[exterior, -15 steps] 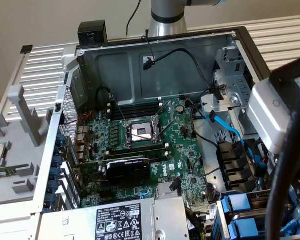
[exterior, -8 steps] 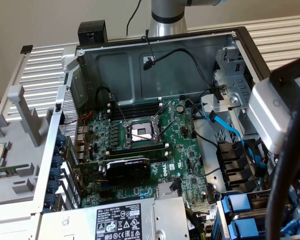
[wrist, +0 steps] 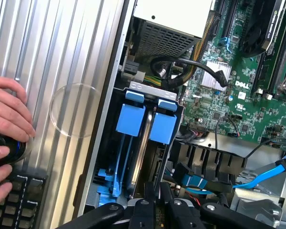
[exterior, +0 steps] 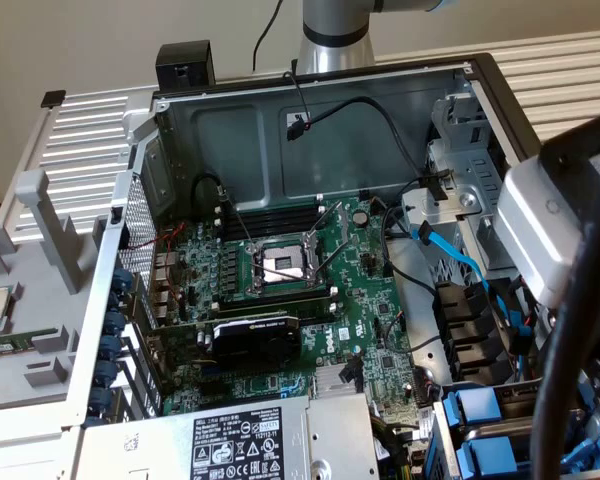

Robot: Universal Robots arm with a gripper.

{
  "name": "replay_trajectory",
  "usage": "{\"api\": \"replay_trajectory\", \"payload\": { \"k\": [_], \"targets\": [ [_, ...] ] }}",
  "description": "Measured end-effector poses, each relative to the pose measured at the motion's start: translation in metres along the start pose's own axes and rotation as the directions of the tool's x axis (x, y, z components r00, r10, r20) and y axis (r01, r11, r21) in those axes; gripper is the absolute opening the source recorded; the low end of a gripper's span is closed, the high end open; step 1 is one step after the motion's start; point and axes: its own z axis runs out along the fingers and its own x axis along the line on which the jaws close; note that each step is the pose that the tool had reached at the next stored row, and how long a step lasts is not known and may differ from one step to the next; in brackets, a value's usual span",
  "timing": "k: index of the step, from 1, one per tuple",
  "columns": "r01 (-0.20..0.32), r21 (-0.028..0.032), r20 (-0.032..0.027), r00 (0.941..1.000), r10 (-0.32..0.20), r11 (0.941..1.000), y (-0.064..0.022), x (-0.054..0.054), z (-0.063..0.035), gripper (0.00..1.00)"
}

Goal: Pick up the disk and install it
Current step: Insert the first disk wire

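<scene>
An open computer case (exterior: 280, 120) is seen in the exterior view, with its motherboard (exterior: 310, 280) exposed and a power supply (exterior: 250, 440) at the near edge. The robot arm (exterior: 330, 30) is mounted behind the case. In the wrist view, the gripper (wrist: 155, 202) is seen over the drive bay (wrist: 148, 88), its black fingers drawn close together beside the thin silver edge of the disk (wrist: 142, 152). The disk is held on edge inside the bay, flanked by two blue carrier handles (wrist: 131, 121). Outside the case, a person's hand (wrist: 7, 114) is rested on a mouse (wrist: 5, 148) beside a keyboard (wrist: 14, 200).
</scene>
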Motion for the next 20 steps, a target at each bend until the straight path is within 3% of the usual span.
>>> {"api": "replay_trajectory", "payload": {
  "k": [4, 9, 15, 16, 18, 20],
  "targets": [
    [0.000, -0.0006, -0.0025, 1.0000, 0.000, 1.0000, -0.0003, -0.0017, 0.0000, 0.17],
    [-0.004, -0.0047, -0.0224, 0.9997, 0.004, 1.0000, 0.0000, -0.0039, 0.0010, 0.17],
    [-0.041, -0.0037, -0.0269, 0.9988, 0.041, 0.9991, 0.0022, -0.0043, 0.0015, 0.17],
    [-0.050, -0.0064, -0.0268, 0.9984, 0.050, 0.9987, 0.0022, -0.0043, 0.0015, 0.17],
    [-0.069, -0.0221, -0.0248, 0.9974, 0.068, 0.9974, 0.0022, -0.0044, 0.0014, 0.17],
    [-0.084, -0.0469, -0.0215, 0.9964, 0.083, 0.9954, 0.0022, -0.0044, 0.0015, 0.17]
  ]
}}
